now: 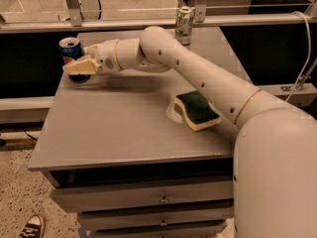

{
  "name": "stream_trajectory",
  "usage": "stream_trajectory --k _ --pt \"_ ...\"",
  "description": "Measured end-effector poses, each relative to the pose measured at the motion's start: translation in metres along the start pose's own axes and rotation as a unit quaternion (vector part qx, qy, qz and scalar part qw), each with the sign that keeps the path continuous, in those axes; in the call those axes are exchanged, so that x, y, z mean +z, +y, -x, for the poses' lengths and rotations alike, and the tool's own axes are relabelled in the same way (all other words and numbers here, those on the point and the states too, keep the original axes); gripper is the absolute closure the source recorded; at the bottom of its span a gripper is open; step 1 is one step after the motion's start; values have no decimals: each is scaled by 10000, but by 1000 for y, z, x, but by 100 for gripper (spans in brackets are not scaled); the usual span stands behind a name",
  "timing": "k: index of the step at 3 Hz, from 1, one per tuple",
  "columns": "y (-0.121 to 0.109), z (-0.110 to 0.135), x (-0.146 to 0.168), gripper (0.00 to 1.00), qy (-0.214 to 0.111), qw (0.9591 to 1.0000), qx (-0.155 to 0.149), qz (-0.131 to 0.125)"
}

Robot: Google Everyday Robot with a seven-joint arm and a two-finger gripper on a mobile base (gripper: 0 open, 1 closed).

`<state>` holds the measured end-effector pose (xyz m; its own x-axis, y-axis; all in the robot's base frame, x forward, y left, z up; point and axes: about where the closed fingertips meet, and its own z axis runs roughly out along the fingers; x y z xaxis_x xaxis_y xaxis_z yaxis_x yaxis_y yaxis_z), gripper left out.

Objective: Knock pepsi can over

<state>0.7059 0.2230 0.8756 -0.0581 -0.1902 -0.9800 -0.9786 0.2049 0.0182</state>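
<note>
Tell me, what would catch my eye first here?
The big white robot arm stretches across the grey table from the right, its cream-coloured gripper at the far left corner, right in front of a small blue aluminium pepsi can that stands upright. Next come a green-and-yellow sponge lying near the table's right edge and a pale green-and-silver can upright at the far edge.
</note>
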Motion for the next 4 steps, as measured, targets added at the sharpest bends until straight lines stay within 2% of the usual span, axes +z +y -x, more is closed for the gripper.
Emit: stream_trajectory --k 1,2,3,4 --pt "2 -3 1 64 4 10000 57 16" --pt "-1 -2 -13 87 51 9999 29 -114" --pt "-4 7 -41 100 269 9990 -161 -329" --pt "-8 21 -76 100 731 9950 -435 -519"
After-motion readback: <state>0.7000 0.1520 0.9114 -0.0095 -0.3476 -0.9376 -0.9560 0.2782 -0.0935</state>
